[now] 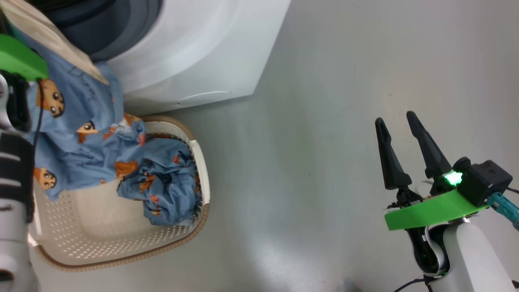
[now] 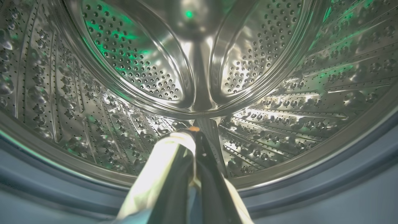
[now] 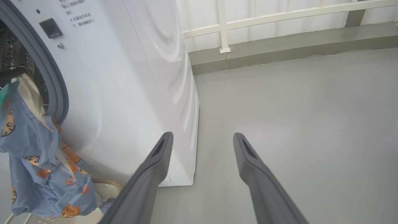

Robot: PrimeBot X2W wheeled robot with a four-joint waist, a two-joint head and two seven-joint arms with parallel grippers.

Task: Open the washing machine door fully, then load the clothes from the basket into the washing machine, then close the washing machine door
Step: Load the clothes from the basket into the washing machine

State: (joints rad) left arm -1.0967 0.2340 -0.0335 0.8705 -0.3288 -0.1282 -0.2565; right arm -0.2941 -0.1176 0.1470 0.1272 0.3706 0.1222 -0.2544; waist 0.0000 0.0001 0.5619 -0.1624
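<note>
1. Grey floor (image 1: pixel 324 162) held the basket (image 1: pixel 121 261) of clothes (image 1: pixel 166 190) near the washing machine (image 1: pixel 202 48)
2. Left gripper (image 2: pixel 195 132), clamped on a garment (image 1: pixel 77 138), pointed into the drum (image 2: pixel 279 93)
3. Right gripper (image 1: pixel 395 117) hung spread wide, empty

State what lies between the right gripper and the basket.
Bare grey floor, in the head view: nothing stands between the open right gripper and the basket.

Glossy perf. steel drum (image 2: pixel 136 68), soft cloth clothes (image 1: pixel 81 162), matt plastic basket (image 1: pixel 101 231).
</note>
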